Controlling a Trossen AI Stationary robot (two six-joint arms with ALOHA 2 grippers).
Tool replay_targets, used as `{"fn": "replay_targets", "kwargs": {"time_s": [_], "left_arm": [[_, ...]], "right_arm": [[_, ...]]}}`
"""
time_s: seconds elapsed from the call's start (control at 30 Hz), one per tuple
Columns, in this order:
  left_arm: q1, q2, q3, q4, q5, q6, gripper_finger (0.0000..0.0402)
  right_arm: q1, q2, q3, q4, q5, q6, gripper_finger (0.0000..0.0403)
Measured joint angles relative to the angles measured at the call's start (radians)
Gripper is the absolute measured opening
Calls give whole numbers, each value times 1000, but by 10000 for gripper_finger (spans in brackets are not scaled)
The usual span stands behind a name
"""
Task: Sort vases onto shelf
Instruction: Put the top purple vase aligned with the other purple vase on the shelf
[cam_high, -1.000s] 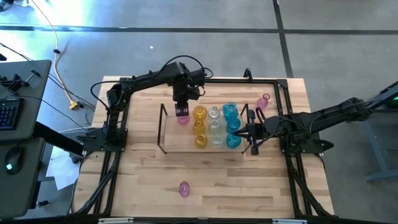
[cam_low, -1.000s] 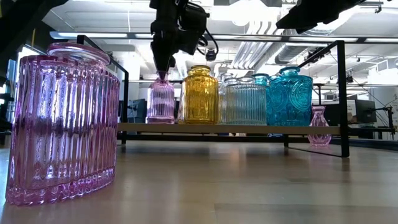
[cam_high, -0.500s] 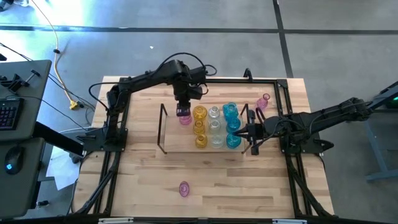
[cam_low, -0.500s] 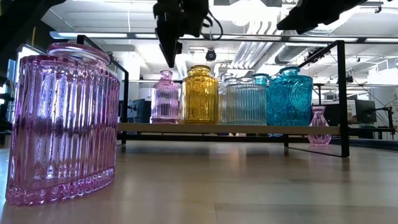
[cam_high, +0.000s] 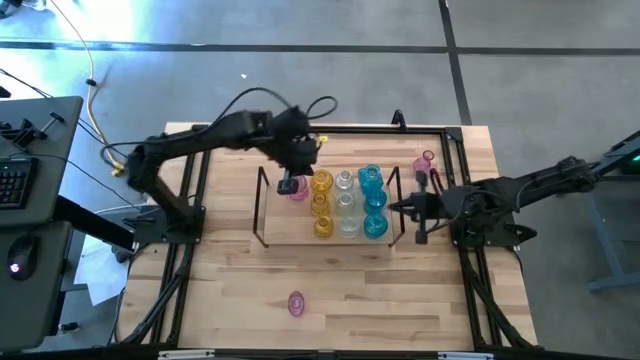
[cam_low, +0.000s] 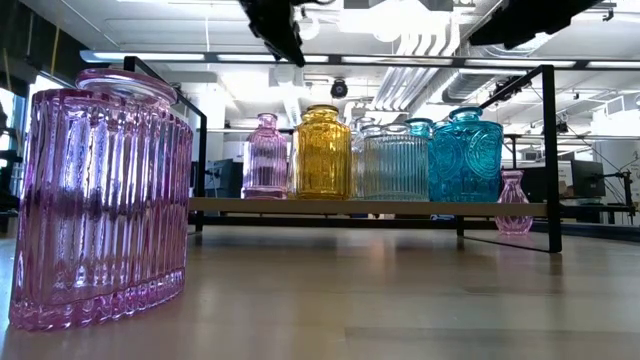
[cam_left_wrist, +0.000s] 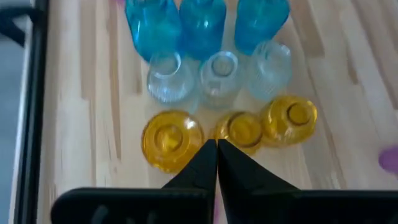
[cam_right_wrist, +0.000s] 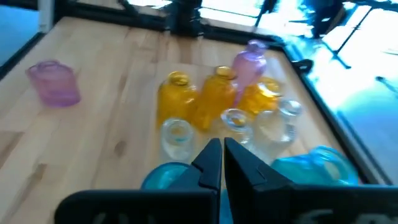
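One pink vase (cam_high: 298, 192) beside left end effector (cam_high: 290, 184)

Glossy ribbed glass vases (cam_low: 322, 152) on a smooth pale wood shelf (cam_low: 400, 207); its uprights (cam_low: 548, 150) look like matt metal.

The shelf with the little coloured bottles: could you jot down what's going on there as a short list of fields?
shelf: holds rows of vases
yellow vases: three in a row
clear vases: three, beside the yellow
blue vases: three, beside the clear
pink vase: on shelf, beside the yellow
left tool: shut, above the pink vase
right tool: shut, by the shelf's right end
loose vases: pink, two on the table
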Motion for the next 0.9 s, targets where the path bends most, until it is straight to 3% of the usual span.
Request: {"fn": "replay_targets", "kwargs": {"time_s": [0.2,0.47,0.67,0.9], "left_arm": [[-23,-247,-351,376,-1,-30,7],[-49,-543,-775,886,-3,-134,7],[-50,-707,-1044,1269,-4,-203,7],[-50,-804,-1248,1610,-4,-247,7]], "right_arm": [[43,-75,0,-100,217,92,0],[12,-88,0,-311,397,366,17],[-63,-88,0,-519,528,661,91],[-226,-57,0,-626,535,861,201]]}}
